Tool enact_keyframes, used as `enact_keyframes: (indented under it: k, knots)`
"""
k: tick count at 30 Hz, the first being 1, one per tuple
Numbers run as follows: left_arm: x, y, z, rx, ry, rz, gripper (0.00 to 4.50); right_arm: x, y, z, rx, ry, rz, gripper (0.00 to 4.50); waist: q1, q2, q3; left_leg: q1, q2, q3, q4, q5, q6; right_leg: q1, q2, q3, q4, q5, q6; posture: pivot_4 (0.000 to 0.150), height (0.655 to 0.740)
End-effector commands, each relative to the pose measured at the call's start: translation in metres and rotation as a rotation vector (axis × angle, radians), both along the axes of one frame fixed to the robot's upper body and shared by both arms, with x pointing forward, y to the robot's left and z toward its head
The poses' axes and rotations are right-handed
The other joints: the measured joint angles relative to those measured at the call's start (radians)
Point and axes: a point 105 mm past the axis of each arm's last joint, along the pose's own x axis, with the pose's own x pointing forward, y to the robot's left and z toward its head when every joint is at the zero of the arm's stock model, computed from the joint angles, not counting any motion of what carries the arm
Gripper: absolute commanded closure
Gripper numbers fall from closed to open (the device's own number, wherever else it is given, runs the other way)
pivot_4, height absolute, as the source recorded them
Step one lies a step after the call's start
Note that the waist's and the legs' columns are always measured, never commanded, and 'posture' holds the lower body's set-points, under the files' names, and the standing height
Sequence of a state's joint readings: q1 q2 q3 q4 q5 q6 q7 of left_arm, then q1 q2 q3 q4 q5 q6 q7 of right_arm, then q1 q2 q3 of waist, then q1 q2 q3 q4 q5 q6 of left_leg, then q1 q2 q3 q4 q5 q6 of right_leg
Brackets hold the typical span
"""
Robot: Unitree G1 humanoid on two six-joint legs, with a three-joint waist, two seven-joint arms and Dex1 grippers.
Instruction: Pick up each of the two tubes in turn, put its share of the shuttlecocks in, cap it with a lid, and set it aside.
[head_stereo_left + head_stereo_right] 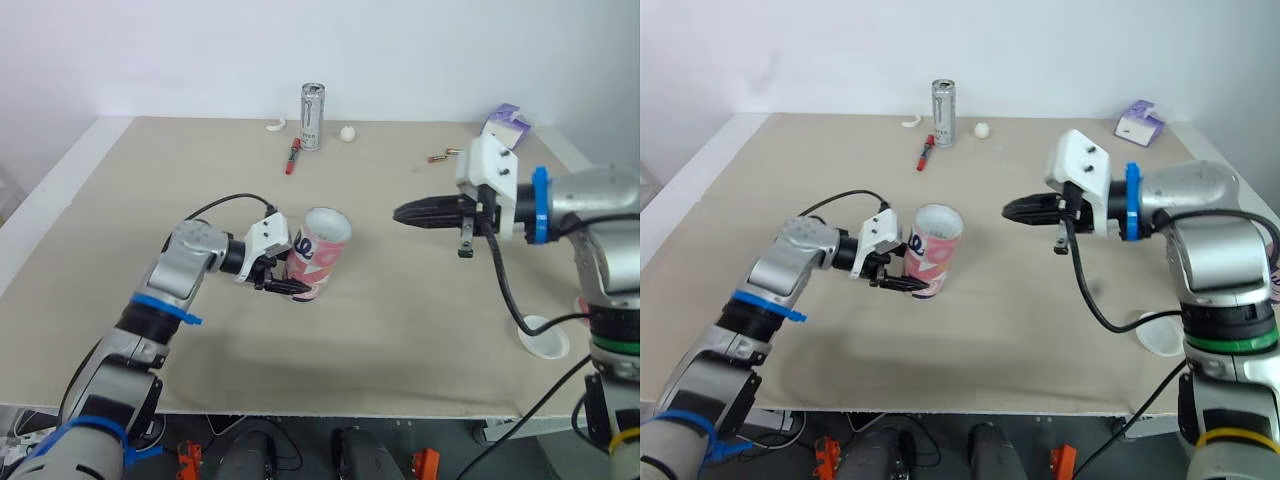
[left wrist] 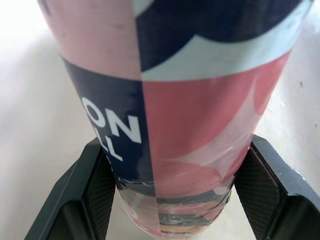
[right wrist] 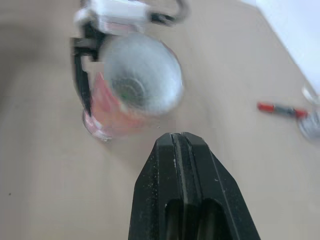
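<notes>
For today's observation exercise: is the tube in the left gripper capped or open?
Open. The tube, held by the left gripper, shows a rim and hollow silvery inside; no lid on it.

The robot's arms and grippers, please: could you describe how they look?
Both arms are silver-grey with blue rings: left arm, right arm. Each wrist bears a white housing and a looping black cable. The left gripper and right gripper have two black fingers each.

Silver can (image 1: 313, 116) beside red marker (image 1: 292, 156); purple box (image 1: 508, 123) well apart.
</notes>
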State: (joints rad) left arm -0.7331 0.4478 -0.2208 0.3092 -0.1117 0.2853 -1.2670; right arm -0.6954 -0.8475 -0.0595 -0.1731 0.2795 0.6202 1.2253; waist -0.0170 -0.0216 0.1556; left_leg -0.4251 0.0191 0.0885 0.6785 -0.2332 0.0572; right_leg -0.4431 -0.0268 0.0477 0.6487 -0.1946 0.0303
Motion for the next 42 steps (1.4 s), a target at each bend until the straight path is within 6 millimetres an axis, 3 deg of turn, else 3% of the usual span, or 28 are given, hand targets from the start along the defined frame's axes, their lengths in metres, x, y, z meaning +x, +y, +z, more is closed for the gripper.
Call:
enact_keyframes:
  k: [1,5,17,31,34,37,42]
  knots:
    - [-0.005,-0.005,0.01,-0.101,-0.078,-0.015,1.29,-0.007,-0.018,0.015,0.033,-0.078,-0.089,4.43,0.0,0.0,0.0,0.0,0.0,0.0,0.0,0.0,0.0,0.0,0.0,0.0,0.0,0.0,0.0,0.15,0.74]
    - [-0.012,-0.016,0.006,-0.196,-0.096,-0.007,1.29,-0.008,-0.036,0.004,0.043,-0.071,-0.191,4.43,0.0,0.0,0.0,0.0,0.0,0.0,0.0,0.0,0.0,0.0,0.0,0.0,0.0,0.001,0.001,0.15,0.74]
    - [-0.022,-0.061,-0.006,-0.3,-0.09,-0.056,1.29,-0.023,-0.059,-0.027,0.007,0.002,-0.31,4.43,-0.002,-0.001,0.0,0.001,0.001,-0.001,0.0,0.0,0.0,0.002,0.004,0.002,-0.001,0.0,0.004,0.15,0.74]
    - [-0.022,-0.067,-0.022,-0.154,-0.087,-0.122,1.29,-0.04,-0.11,-0.055,-0.092,0.145,-0.467,4.43,-0.002,-0.001,0.0,0.002,0.0,-0.001,0.0,0.001,0.002,0.002,0.004,0.003,-0.002,-0.003,0.005,0.15,0.74]
    - [-0.02,-0.068,-0.02,-0.161,-0.087,-0.119,1.29,-0.05,-0.122,-0.061,-0.065,0.251,-0.522,3.61,-0.001,-0.001,0.0,0.002,0.0,-0.001,0.0,0.001,0.002,0.003,0.004,0.003,-0.002,-0.003,0.005,0.15,0.74]
    - [-0.021,-0.069,-0.02,-0.157,-0.084,-0.125,1.29,-0.068,-0.136,-0.073,-0.103,0.366,-0.566,2.44,0.0,-0.001,0.0,0.002,0.0,-0.001,0.0,0.002,0.002,0.003,0.004,0.003,-0.002,-0.003,0.005,0.15,0.74]
    - [-0.024,-0.07,-0.025,-0.15,-0.04,-0.146,1.29,-0.078,-0.15,-0.082,-0.175,0.41,-0.612,0.07,-0.001,-0.001,0.0,0.003,0.0,0.0,0.0,0.002,0.002,0.003,0.004,0.004,-0.002,-0.003,0.005,0.15,0.74]
